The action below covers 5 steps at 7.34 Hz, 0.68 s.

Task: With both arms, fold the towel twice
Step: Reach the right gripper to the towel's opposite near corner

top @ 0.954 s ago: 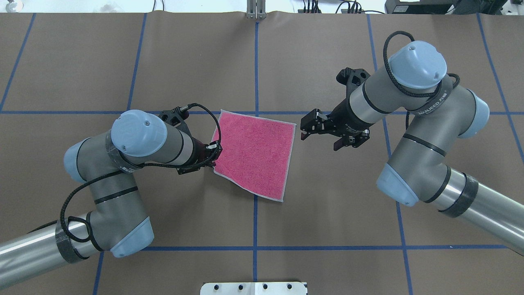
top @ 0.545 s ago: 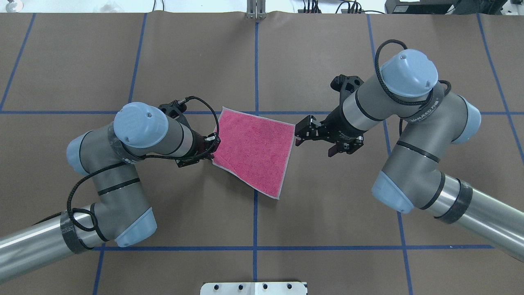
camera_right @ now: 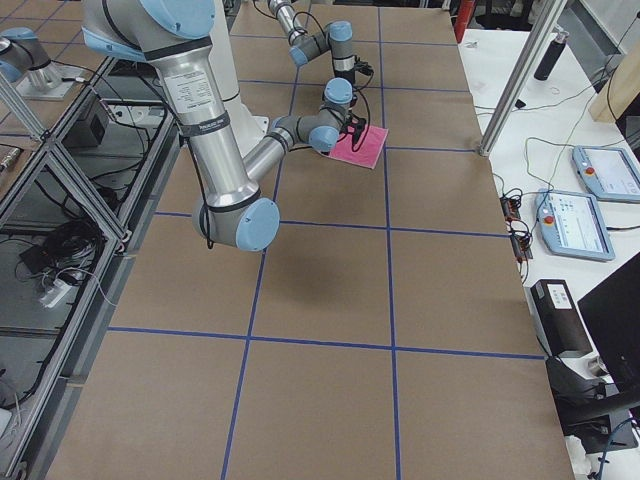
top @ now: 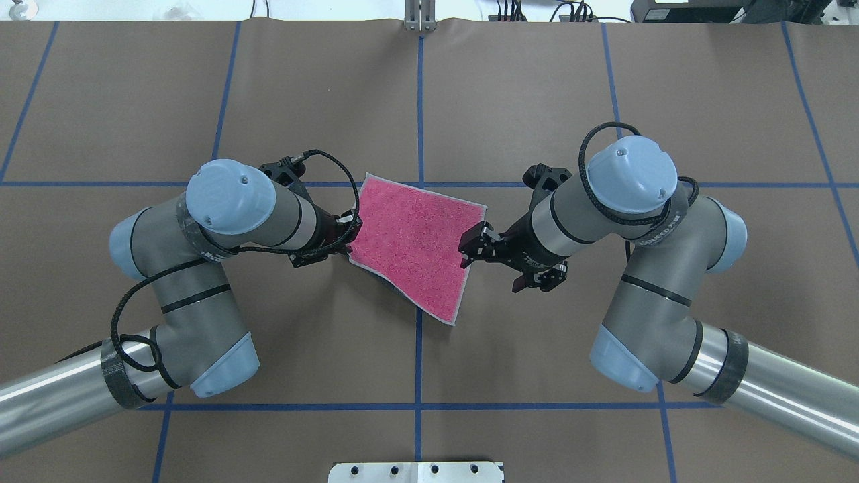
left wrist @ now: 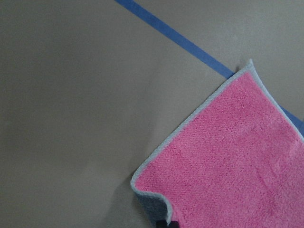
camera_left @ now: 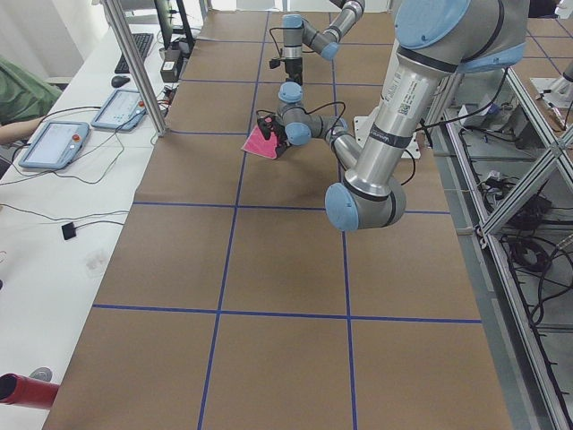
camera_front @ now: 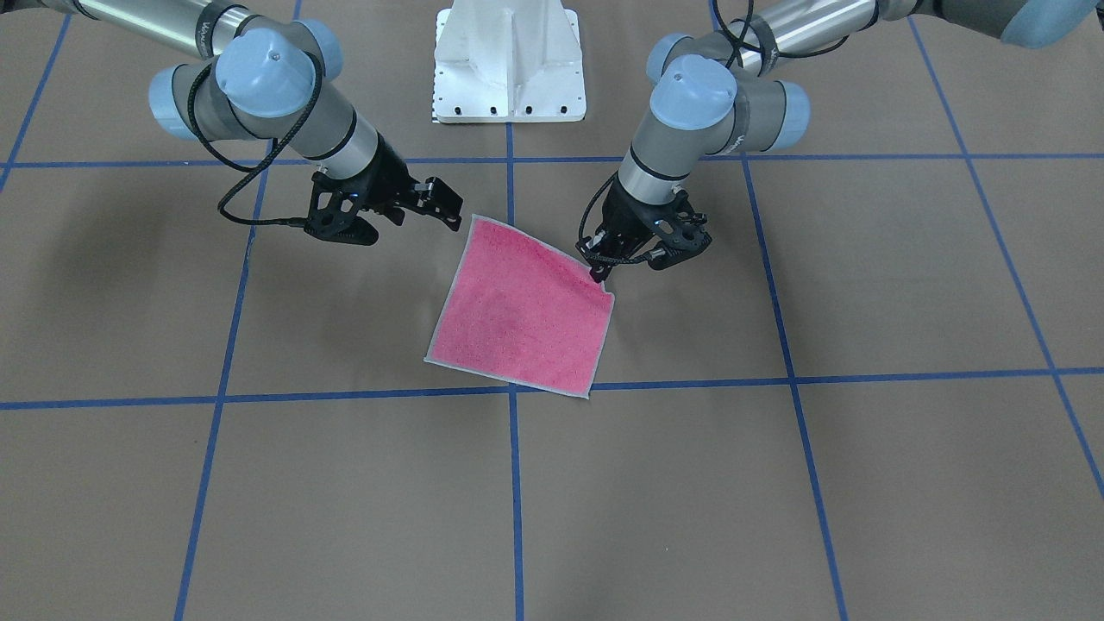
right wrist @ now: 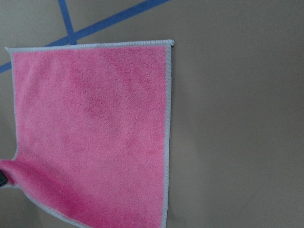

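On the brown table [top: 537,100], the towel [top: 416,245] lies pink face up and skewed to the blue grid lines, between the two arms. My left end effector [top: 349,249] is closed on the corner nearest it. The wrist view shows that corner curled up off the table, with the grey underside [left wrist: 149,209] peeking out. My right end effector [top: 468,249] hangs over the opposite edge with its jaws spread, gripping nothing.

My worry is the lopsided hold. If the left arm raises or carries its corner before the right has cloth, the towel would likely pivot and drag, and the fold line would come out crooked. The right end effector also appears to sit along the edge rather than squarely over a corner, so closing there could bunch the terry or catch only the stitched edging, which might slip free mid-fold. The left pinch looks shallow too — a sharp pull may strip it. Once both arms sweep across, they will be close enough to risk clipping each other.
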Available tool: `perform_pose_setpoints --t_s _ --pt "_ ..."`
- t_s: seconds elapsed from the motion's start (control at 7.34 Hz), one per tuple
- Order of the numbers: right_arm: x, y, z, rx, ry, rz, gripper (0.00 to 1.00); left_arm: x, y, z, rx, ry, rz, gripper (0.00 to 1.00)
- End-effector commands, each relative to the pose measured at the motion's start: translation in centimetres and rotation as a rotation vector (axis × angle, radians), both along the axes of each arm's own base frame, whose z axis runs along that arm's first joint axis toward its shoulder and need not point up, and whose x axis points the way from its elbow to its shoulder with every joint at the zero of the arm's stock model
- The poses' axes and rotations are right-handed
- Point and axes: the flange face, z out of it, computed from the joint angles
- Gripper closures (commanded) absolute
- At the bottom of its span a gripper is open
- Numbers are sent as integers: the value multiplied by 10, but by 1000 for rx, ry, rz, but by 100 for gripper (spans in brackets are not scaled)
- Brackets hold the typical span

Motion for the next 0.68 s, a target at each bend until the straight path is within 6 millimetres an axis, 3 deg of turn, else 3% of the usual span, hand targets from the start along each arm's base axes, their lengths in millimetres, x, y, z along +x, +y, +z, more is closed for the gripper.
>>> perform_pose_setpoints --t_s 0.0,0.27,0.54 --pt "-32 32 -6 -172 6 105 1 0 -1 -1 0 1 -1 100" --pt "-45 45 -11 -289 -19 204 1 0 -1 -1 -4 2 -3 100" --pt "-60 40 9 -369 19 281 2 0 0 -1 -4 2 -2 100"
